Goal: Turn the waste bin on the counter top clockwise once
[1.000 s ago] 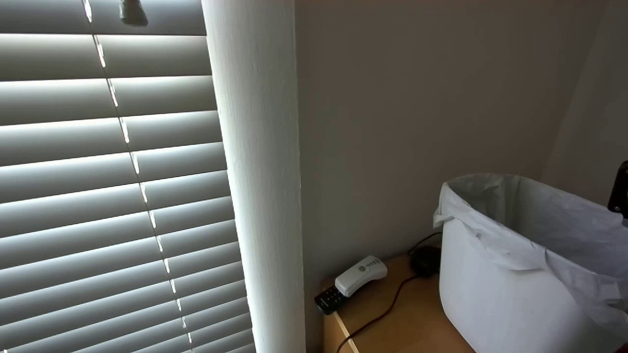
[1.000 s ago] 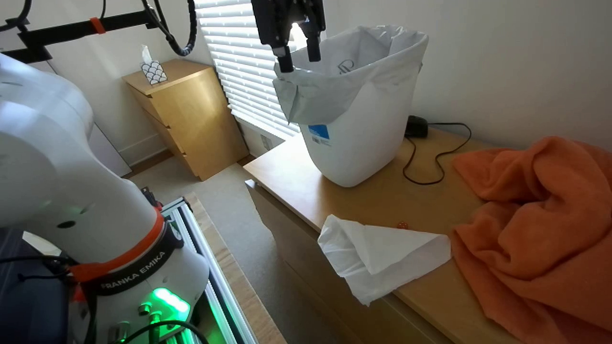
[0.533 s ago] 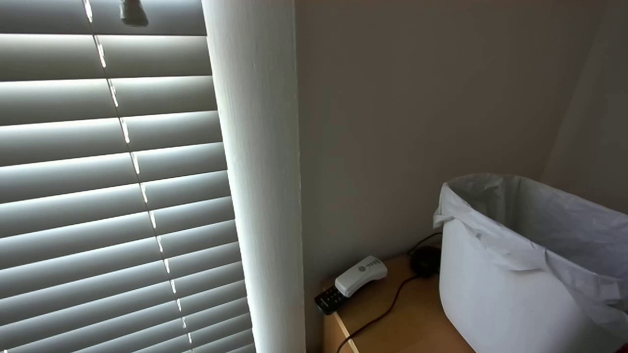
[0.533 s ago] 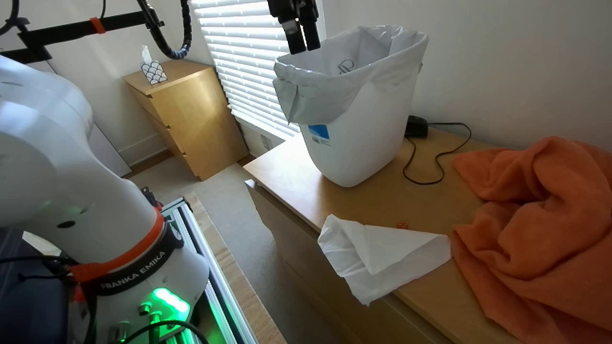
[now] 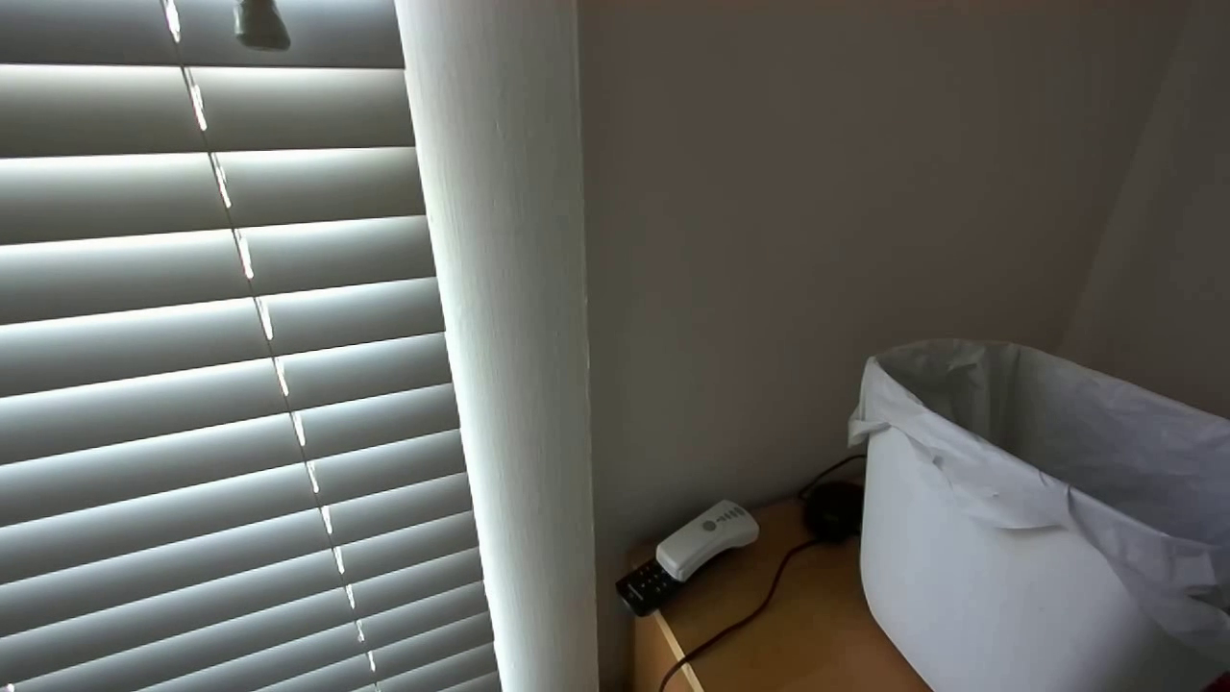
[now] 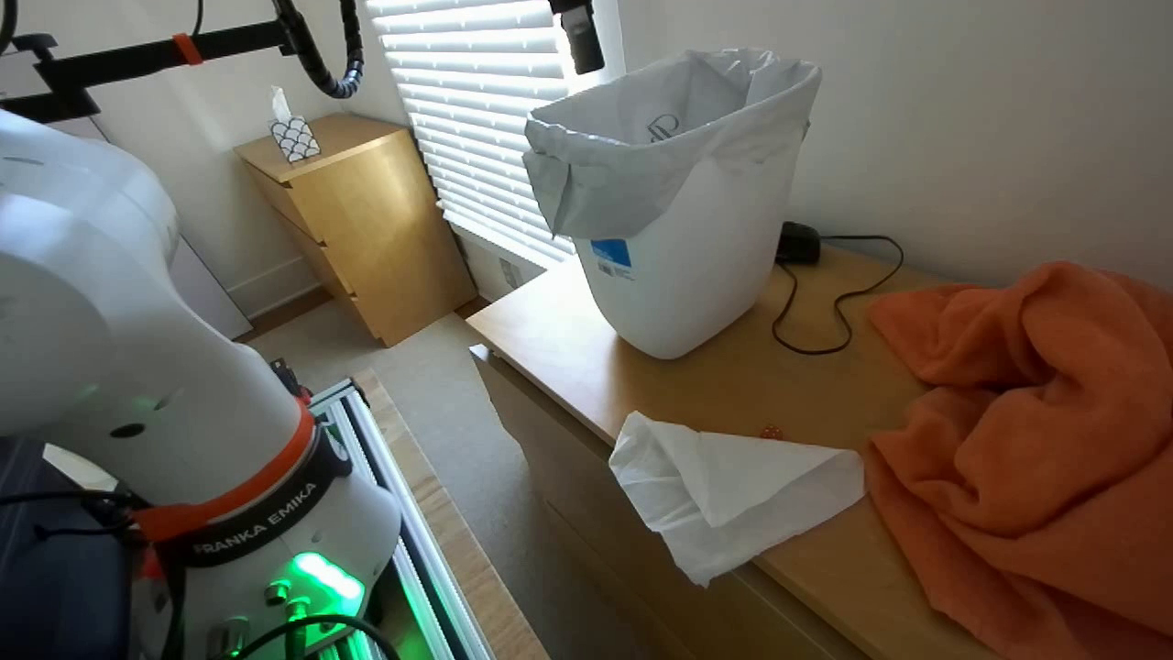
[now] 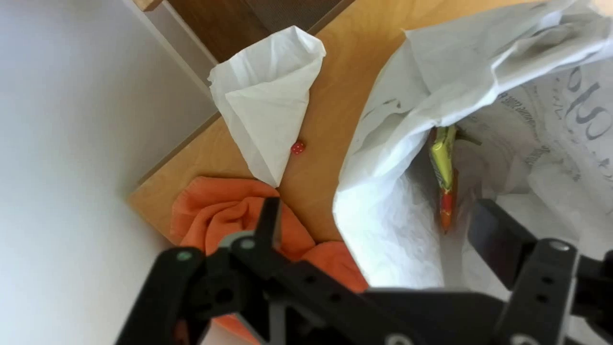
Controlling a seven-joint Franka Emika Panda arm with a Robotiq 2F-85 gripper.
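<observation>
Waste bin [image 6: 710,247] is being borne upright by the wooden surface [image 6: 733,390], below the hand [image 7: 383,223]. Leftmost in the wrist view, an orange cloth [image 7: 225,211] is being partly screened by the hand; next, a white sheet [image 7: 268,115] and a red die [image 7: 297,147] just beside it are being carried to the hand's left. The liner [image 7: 383,163] is being secured by its fold over the rim. The fingers [image 7: 500,242] are being held wide apart, nothing gripped, probably so that the rim beneath can be straddled. Rightward, an unidentifiable yellow-and-red item [image 7: 443,165] is being partly hidden by the liner. In an exterior view, nearly all but a fingertip [image 6: 585,53] is being cut off.
</observation>
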